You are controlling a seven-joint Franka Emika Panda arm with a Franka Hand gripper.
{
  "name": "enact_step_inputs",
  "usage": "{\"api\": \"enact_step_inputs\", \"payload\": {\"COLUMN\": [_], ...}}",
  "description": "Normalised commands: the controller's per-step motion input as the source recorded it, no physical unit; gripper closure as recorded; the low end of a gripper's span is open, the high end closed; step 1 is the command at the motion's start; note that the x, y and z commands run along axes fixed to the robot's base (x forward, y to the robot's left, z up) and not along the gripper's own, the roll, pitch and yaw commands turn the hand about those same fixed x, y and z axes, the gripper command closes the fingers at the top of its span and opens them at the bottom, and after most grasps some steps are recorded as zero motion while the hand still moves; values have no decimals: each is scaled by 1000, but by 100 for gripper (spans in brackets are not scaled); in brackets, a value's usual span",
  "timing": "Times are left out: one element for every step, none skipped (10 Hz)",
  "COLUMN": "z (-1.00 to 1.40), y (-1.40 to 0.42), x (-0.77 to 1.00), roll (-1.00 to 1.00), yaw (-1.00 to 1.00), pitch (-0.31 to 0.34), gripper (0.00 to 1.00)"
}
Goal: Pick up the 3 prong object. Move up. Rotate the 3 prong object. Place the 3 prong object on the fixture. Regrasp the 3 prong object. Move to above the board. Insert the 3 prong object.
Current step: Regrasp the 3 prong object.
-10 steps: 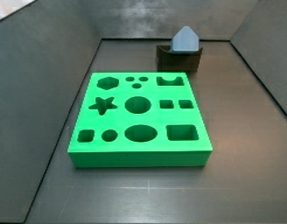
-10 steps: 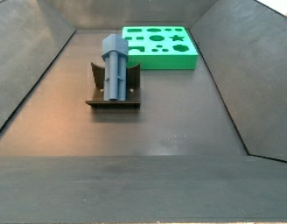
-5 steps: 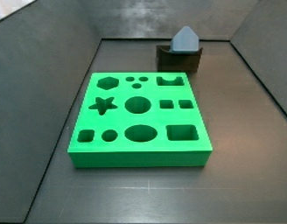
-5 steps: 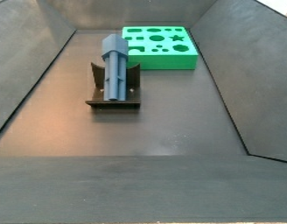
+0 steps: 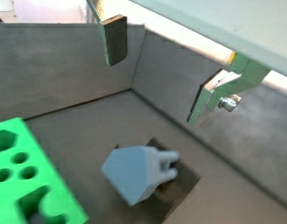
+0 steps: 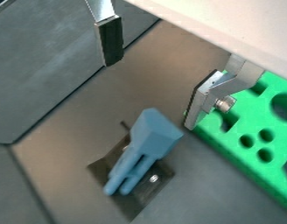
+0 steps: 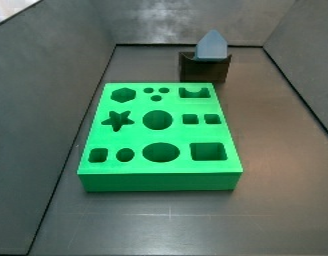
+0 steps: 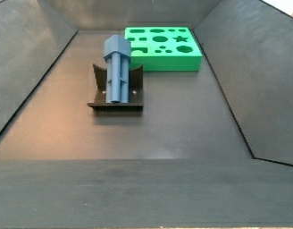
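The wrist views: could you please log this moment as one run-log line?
tool: open, empty, above piece | 3 prong object: resting on fixture | board: no piece inserted

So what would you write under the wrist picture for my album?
Open gripper hovers above the 3 prong object lying on the fixture.

Gripper (image 5: 157, 74) spread wide — nothing between its plates.
Both wrist views show two silver fingers (image 6: 108, 39) well apart, upper frame.

Gripper (image 5: 161, 77), seen in both wrist views: flat silver finger plates (image 6: 206, 99), dark pads (image 5: 115, 40), one screw (image 5: 227, 104).
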Motion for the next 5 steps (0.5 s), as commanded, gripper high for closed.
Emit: {"api": "enact_step_inputs", "payload": {"z": [3,0,-8,-5,-6], "y": [-31,-35,-37,-41,-45], "x": [61,72,91,98,108], "roll": [1000,1000,1000,1000,1000], "yaw": [36,42,53,60,81], "pitch": [61,78,105,121,160], "gripper": [0,0,0,0,0]}}
